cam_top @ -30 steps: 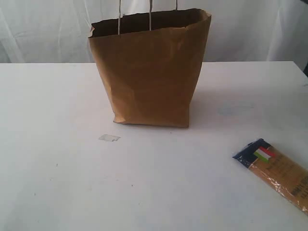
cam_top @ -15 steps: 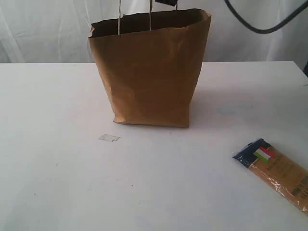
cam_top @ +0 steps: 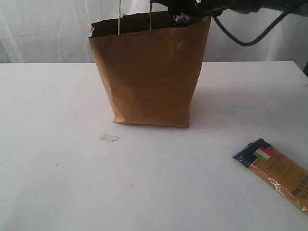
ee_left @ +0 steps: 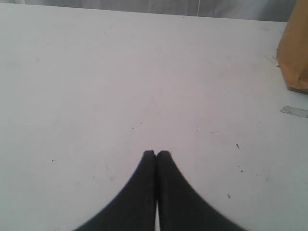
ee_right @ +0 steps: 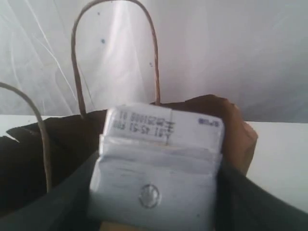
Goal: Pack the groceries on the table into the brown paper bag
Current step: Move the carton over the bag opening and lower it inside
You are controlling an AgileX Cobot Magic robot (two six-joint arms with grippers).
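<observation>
The brown paper bag (cam_top: 149, 77) stands upright at the back middle of the white table (cam_top: 57, 183). My right gripper (cam_top: 181, 17) hangs just over the bag's right rim, shut on the small white carton (ee_right: 156, 163), which sits between the dark fingers (ee_right: 255, 202) above the bag's open mouth (ee_right: 29, 159). The long pasta packet with the Italian flag (cam_top: 276, 173) lies flat at the front right. My left gripper (ee_left: 156, 154) is shut and empty, low over bare tabletop, with a corner of the bag (ee_left: 294, 53) off to one side.
The bag's thin handles (cam_top: 150, 19) rise beside my right gripper. A small clear scrap (cam_top: 109, 138) lies on the table in front of the bag's left corner. A black cable (cam_top: 240, 41) loops from the right arm. White curtains hang behind.
My right arm has come into the exterior view from the top and dropped to the bag's rim with the carton in it. The left gripper has not moved.
</observation>
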